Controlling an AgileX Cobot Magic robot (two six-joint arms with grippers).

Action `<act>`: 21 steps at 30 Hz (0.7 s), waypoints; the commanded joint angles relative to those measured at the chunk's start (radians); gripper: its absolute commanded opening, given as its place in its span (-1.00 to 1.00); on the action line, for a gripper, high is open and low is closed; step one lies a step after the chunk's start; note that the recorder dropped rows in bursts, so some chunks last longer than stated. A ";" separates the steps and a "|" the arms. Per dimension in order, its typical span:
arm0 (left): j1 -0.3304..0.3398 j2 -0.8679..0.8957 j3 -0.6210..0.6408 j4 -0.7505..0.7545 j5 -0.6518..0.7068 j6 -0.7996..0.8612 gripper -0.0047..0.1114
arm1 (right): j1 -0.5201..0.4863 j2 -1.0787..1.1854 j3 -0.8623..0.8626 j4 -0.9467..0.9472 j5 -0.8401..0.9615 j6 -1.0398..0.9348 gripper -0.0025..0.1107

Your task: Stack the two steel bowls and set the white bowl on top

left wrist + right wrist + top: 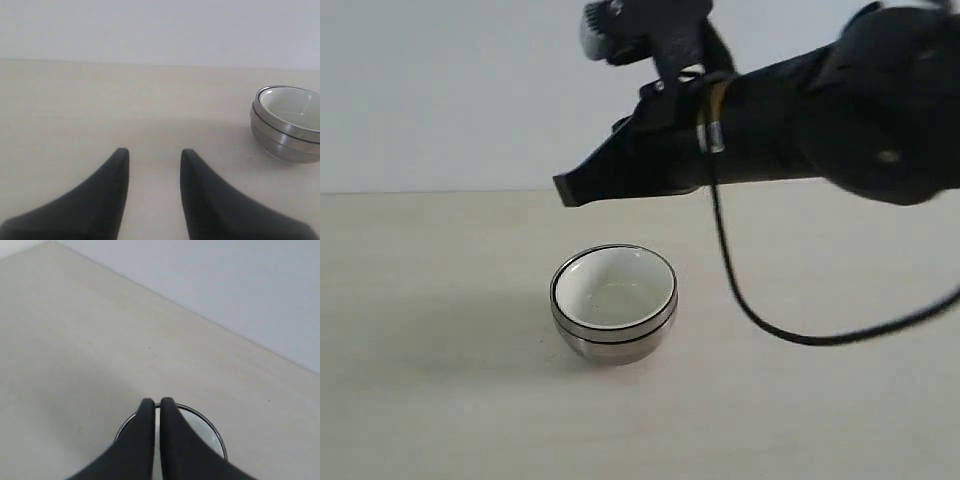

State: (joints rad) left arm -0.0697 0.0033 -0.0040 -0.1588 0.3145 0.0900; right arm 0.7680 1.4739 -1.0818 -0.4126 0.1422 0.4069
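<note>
The white bowl (614, 290) sits nested on top of the two steel bowls (616, 346), one stack in the middle of the table. The left wrist view shows the same stack off to one side: white bowl (296, 107) above the steel bowls (281, 142). My right gripper (566, 190) hangs well above the stack, shut with nothing between its fingers (157, 403); the white bowl (212, 437) lies below it, partly hidden by the fingers. My left gripper (152, 152) is open and empty, well above bare table, apart from the stack.
The pale table (420, 300) runs back to a plain wall. A black cable (760, 322) droops from the right arm, hanging low to the right of the stack. The left arm is out of the exterior view.
</note>
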 commanded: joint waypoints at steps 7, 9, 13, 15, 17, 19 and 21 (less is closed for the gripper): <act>0.003 -0.003 0.004 -0.001 0.001 0.005 -0.36 | -0.002 -0.733 0.301 -0.010 0.032 -0.007 -0.96; 0.003 -0.003 0.004 -0.001 0.001 0.005 -0.36 | -0.002 -0.865 0.325 -0.010 0.087 -0.007 -0.96; 0.003 -0.003 0.004 -0.001 0.001 0.005 -0.36 | -0.002 -1.085 0.344 -0.051 0.212 0.002 -0.96; 0.003 -0.003 0.004 -0.001 0.001 0.005 -0.36 | -0.002 -1.186 0.344 -0.085 0.280 0.021 -0.96; 0.003 -0.003 0.004 -0.001 0.001 0.005 -0.36 | -0.002 -1.272 0.344 -0.138 0.329 0.067 -0.96; 0.003 -0.003 0.004 -0.001 0.001 0.005 -0.36 | -0.002 -1.360 0.344 -0.191 0.365 0.120 -0.96; 0.003 -0.003 0.004 -0.001 0.001 0.005 -0.36 | -0.002 -1.436 0.344 -0.235 0.403 0.163 -0.96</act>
State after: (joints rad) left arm -0.0697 0.0033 -0.0040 -0.1588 0.3145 0.0900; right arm 0.7680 0.1312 -0.7447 -0.5810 0.4849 0.5099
